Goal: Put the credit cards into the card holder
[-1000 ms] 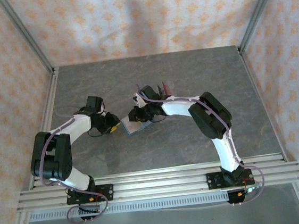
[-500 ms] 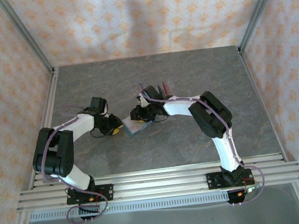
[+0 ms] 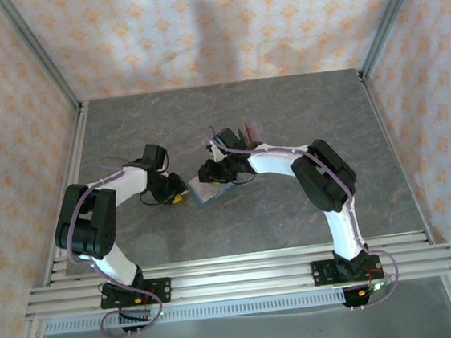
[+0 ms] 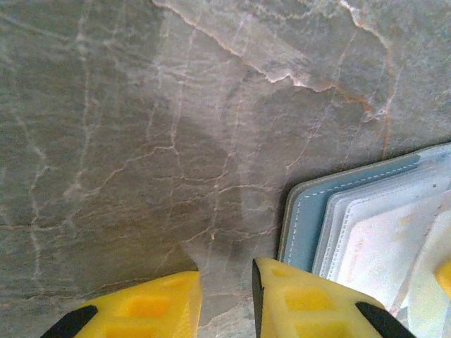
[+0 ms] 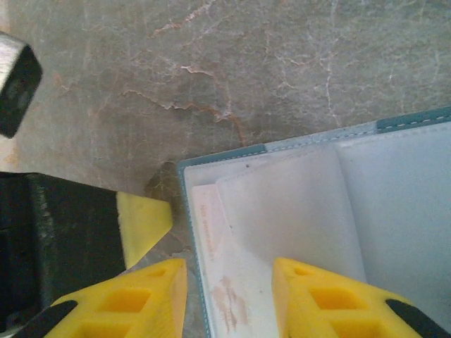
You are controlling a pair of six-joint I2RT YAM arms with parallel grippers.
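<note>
Top external shows the card holder [image 3: 209, 191] lying open on the grey table [image 3: 284, 114] between the two arms. The left gripper [image 4: 227, 299] sits just beside its corner, fingers narrowly apart with nothing between them. The right gripper [image 5: 229, 296], spread wider, hovers over a pale card [image 5: 211, 246] tucked in a pocket.

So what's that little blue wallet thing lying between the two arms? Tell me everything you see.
The card holder lies open and flat on the grey marbled table, between the two arms. Its rim is teal with pale stitching and looks soft; inside are pale layered pockets. A pale card with reddish print sits tucked in one pocket. The right arm's yellow fingers hang over it; contact is unclear.
</note>
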